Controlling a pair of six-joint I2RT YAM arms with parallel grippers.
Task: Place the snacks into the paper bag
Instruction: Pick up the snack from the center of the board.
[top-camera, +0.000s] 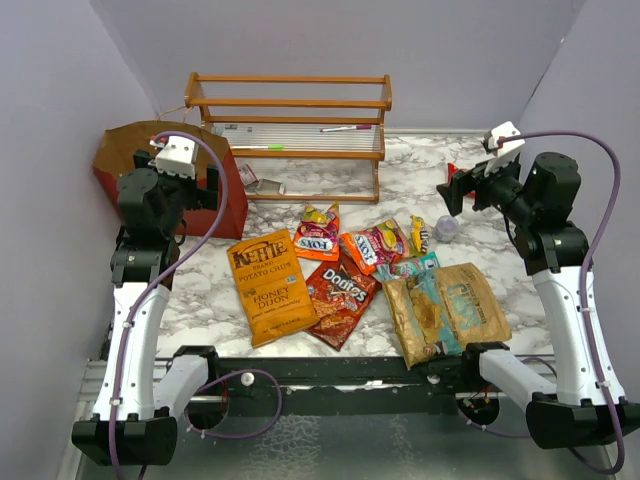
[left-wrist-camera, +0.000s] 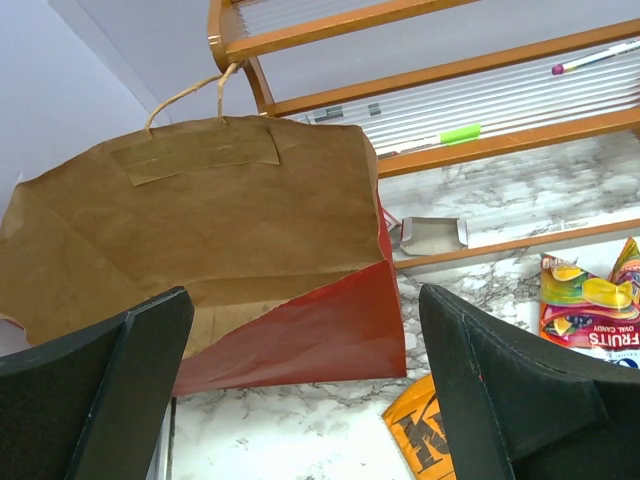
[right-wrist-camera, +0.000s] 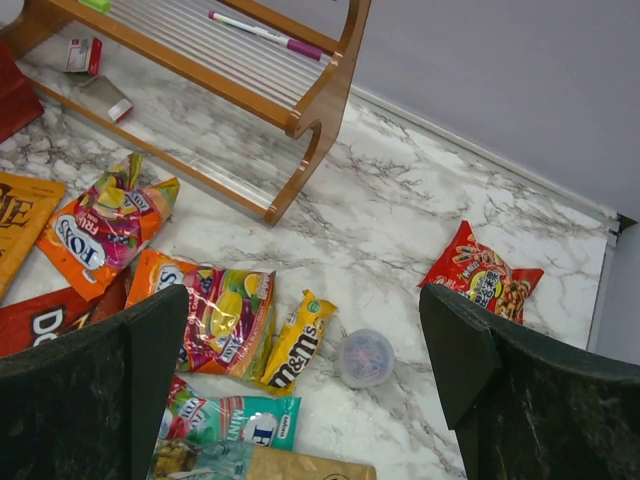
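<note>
The red paper bag (top-camera: 236, 205) lies at the back left, its brown inside (left-wrist-camera: 230, 220) facing my open, empty left gripper (top-camera: 208, 188) (left-wrist-camera: 305, 293), which hovers just before its mouth. The orange Kettle bag (top-camera: 270, 285), the Doritos bag (top-camera: 340, 298) and the tan-teal chip bag (top-camera: 445, 312) lie at the table's front. Fox's packs (top-camera: 318, 232) (right-wrist-camera: 100, 225), an M&M's pack (right-wrist-camera: 300, 340) and a teal mint pack (right-wrist-camera: 240, 420) lie mid-table. My right gripper (top-camera: 457, 192) (right-wrist-camera: 305, 292) is open and empty, raised above them. A red snack pack (right-wrist-camera: 482, 280) lies far right.
A wooden slatted rack (top-camera: 290, 110) stands at the back with a green marker (top-camera: 258, 148) and a purple pen (right-wrist-camera: 265, 32) on it. A small box (top-camera: 270, 186) lies under it. A translucent cup (right-wrist-camera: 366, 357) sits beside the M&M's pack. Grey walls close in the sides.
</note>
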